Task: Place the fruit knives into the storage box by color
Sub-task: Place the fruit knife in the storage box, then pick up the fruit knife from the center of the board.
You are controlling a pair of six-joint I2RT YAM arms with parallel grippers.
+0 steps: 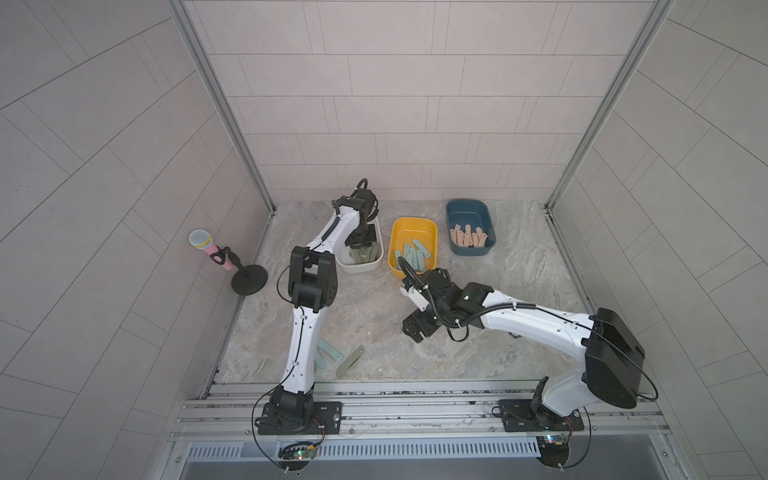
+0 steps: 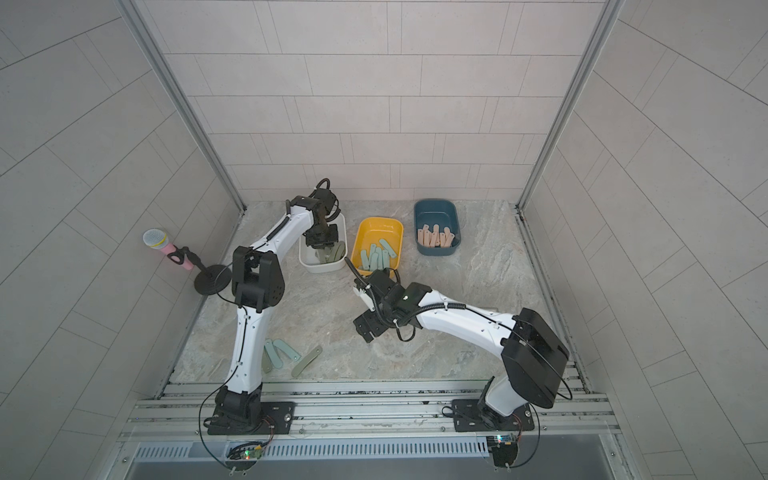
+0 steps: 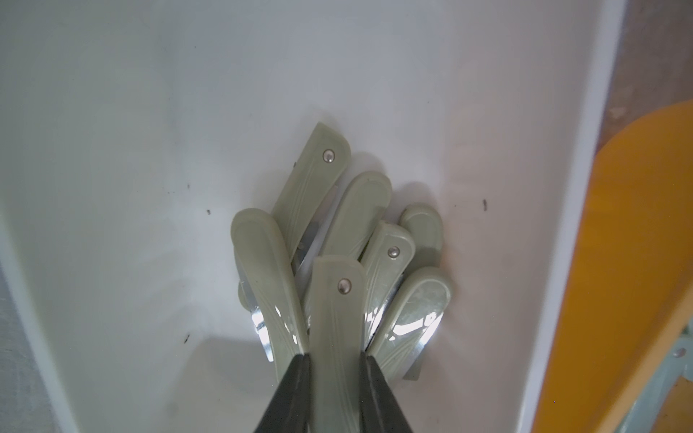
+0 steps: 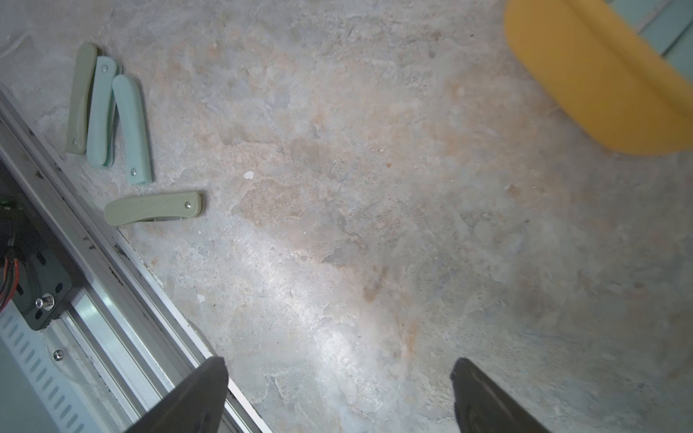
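In the left wrist view my left gripper (image 3: 335, 356) is shut on an olive-green fruit knife (image 3: 337, 311), down inside the white storage box (image 3: 562, 187) over several other olive knives (image 3: 360, 210). Both top views show it in that box (image 1: 357, 268). The yellow box (image 1: 415, 220) holds several teal knives (image 1: 413, 257). Peach knives (image 1: 467, 237) lie in the blue box (image 1: 467, 203). My right gripper (image 4: 339, 369) hangs open and empty over bare table. Loose on the table near the front rail lie two olive knives (image 4: 153, 208) (image 4: 80, 97) and teal ones (image 4: 132, 129).
A pink microphone (image 1: 208, 249) on a black stand (image 1: 248, 280) is at the left wall. The metal rail (image 1: 415, 395) runs along the table's front edge. The left arm's forearm (image 1: 305, 332) partly hides the loose knives in a top view.
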